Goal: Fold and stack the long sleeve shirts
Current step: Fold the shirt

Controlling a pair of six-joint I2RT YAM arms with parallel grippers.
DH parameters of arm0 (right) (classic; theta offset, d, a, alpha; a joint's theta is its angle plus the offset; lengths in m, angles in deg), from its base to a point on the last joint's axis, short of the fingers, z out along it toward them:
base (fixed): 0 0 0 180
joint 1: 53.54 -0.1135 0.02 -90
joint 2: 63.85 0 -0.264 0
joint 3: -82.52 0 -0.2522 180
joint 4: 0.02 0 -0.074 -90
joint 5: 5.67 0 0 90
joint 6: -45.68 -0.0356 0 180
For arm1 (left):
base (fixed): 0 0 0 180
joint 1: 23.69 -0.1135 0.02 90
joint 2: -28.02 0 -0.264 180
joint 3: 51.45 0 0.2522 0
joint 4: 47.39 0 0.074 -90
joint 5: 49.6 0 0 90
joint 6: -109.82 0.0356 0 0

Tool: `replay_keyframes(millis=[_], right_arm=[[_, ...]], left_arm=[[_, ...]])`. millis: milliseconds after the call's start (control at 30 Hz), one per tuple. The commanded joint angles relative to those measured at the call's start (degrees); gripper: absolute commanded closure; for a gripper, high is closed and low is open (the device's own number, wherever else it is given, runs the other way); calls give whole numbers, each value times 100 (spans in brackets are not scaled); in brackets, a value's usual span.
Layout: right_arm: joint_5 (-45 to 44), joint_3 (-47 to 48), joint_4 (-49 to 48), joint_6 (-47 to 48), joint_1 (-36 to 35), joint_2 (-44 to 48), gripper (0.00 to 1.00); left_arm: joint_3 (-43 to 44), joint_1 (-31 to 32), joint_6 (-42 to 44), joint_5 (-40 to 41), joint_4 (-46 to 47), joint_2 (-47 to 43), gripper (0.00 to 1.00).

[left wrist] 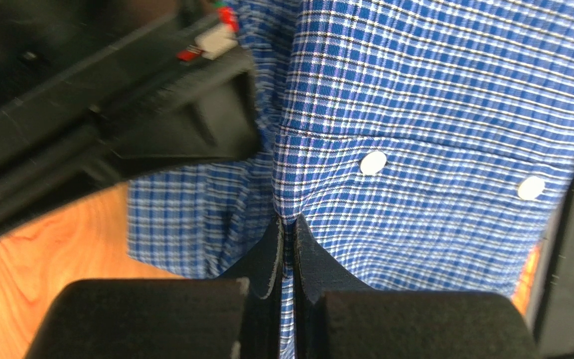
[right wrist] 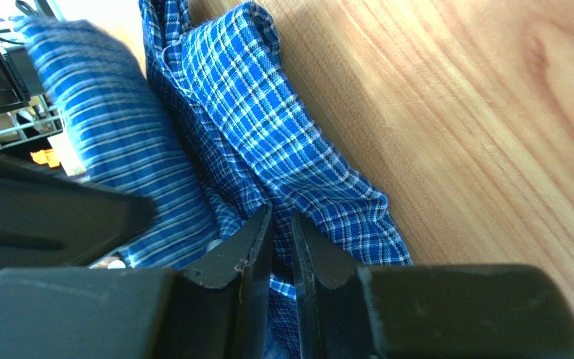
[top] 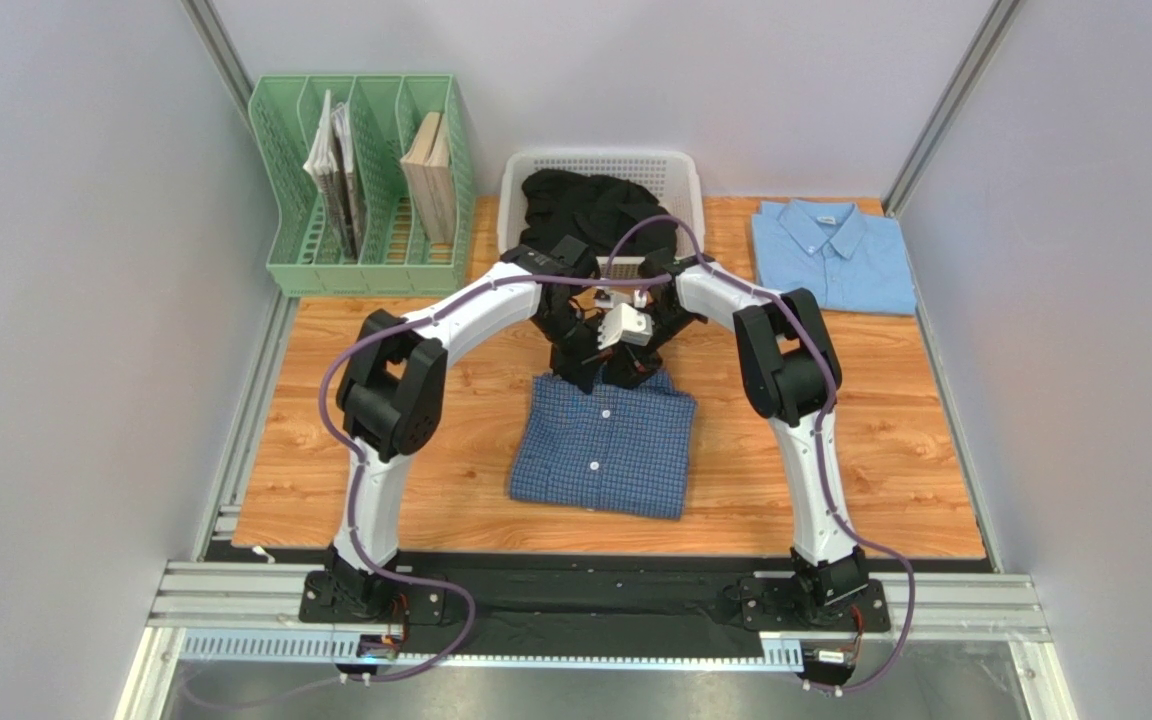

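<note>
The left pincer (left wrist: 286, 224) and right pincer (right wrist: 281, 217) each clamp cloth at the far edge of the dark blue checked shirt (top: 605, 447), which lies folded mid-way across the tabletop (top: 898, 450). The light blue shirt (top: 833, 255) lies folded at the far right corner.

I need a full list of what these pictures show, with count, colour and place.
checked shirt: one, dark blue, folded, table centre
plain shirt: one, light blue, folded, far right
basket: one, white, far middle
cloth: one, black, in the basket
file rack: one, green, far left
books: several, grey and tan, in the file rack
table: one, wood-brown, under all
left gripper: one, black, shut on the checked shirt
right gripper: one, black, shut on the checked shirt
</note>
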Motion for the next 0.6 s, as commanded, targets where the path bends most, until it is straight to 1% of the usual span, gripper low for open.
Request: replay_keyframes(millis=[0, 100, 200, 300, 333, 467, 567], right_arm=[[-39, 136, 69, 196, -17, 86, 77], [-13, 215, 112, 135, -26, 173, 76], [58, 303, 139, 30, -17, 384, 73], [32, 478, 279, 21, 0, 604, 69], [40, 531, 341, 38, 9, 639, 67], [93, 812, 744, 187, 44, 710, 64], [23, 848, 833, 302, 62, 675, 64]], left_arm=[[383, -22, -73, 160, 389, 200, 99], [348, -22, -91, 231, 539, 236, 98], [269, -13, -135, 230, 487, 192, 98], [-108, 30, -292, 300, 513, -1, 100], [-370, 83, -458, 370, 539, -54, 100], [-952, 162, -846, 371, 618, -291, 100], [-1277, 215, -1092, 336, 689, -423, 100]])
